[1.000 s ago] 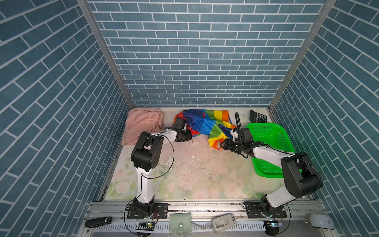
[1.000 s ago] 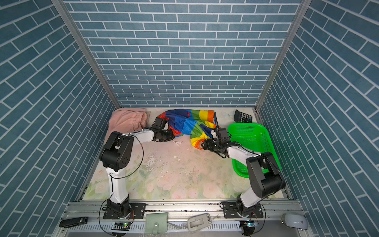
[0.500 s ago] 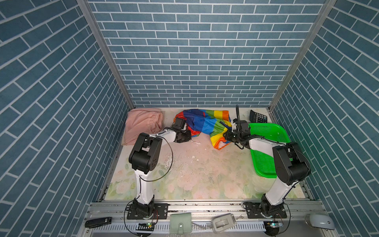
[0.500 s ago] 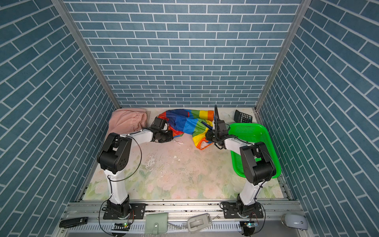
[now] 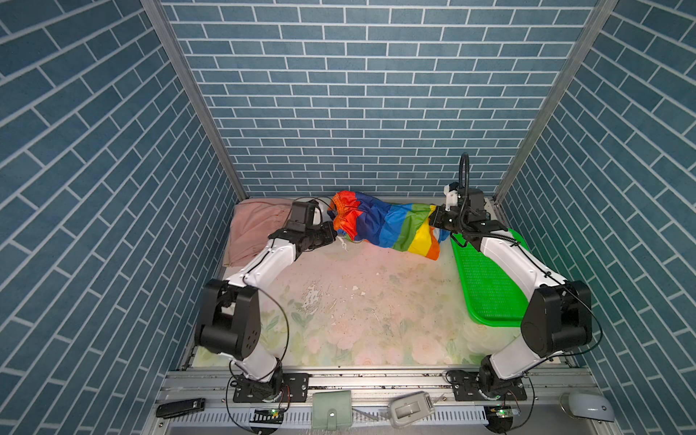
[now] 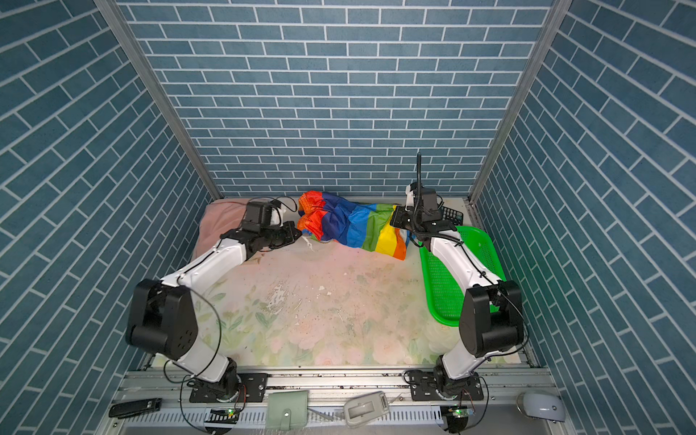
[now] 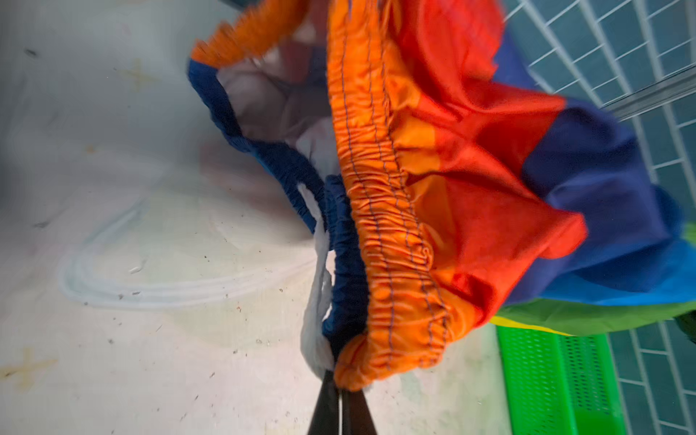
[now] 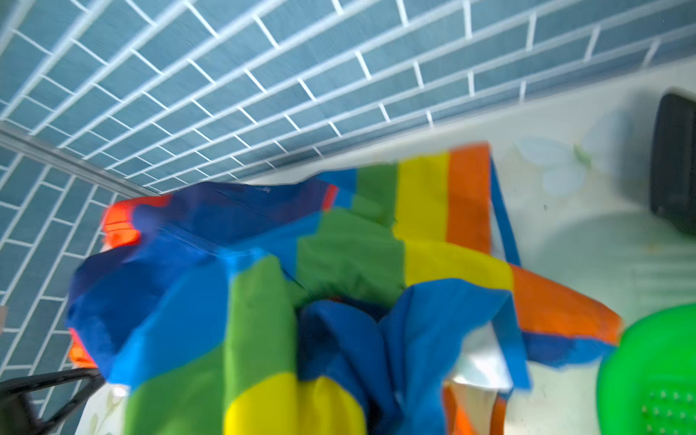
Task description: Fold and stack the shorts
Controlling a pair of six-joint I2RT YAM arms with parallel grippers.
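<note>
Rainbow shorts (image 5: 384, 226) | rumpled, stretched sideways | left gripper (image 7: 341, 388), right gripper (image 5: 434, 222) clamp opposite ends

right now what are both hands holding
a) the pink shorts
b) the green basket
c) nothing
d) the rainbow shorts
d: the left hand is pinched shut on the orange waistband of the rainbow shorts. The right hand grips the leg end, and the cloth hangs stretched between them above the table.
</note>
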